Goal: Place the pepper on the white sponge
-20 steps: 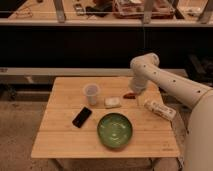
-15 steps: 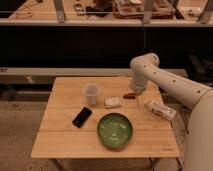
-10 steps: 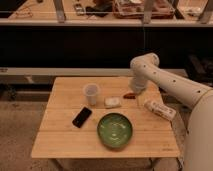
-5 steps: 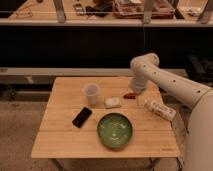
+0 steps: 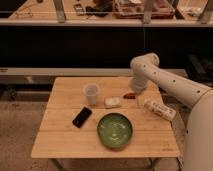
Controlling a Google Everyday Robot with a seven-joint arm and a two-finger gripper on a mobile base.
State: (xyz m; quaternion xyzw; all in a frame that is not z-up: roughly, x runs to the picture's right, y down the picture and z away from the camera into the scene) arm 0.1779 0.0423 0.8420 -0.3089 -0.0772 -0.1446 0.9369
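The small dark red pepper (image 5: 129,95) lies on the wooden table (image 5: 60,140), just right of the white sponge (image 5: 112,102), a small off-white block near the table's middle. My gripper (image 5: 135,89) hangs from the white arm that reaches in from the right. It sits right over the pepper's right end, well above the table surface. The arm's wrist hides most of the gripper.
A clear plastic cup (image 5: 91,93) stands left of the sponge. A black phone (image 5: 82,116) lies at the front left. A green bowl (image 5: 115,129) sits at the front middle. A long white packet with markings (image 5: 159,109) lies at the right. Dark shelving runs behind the table.
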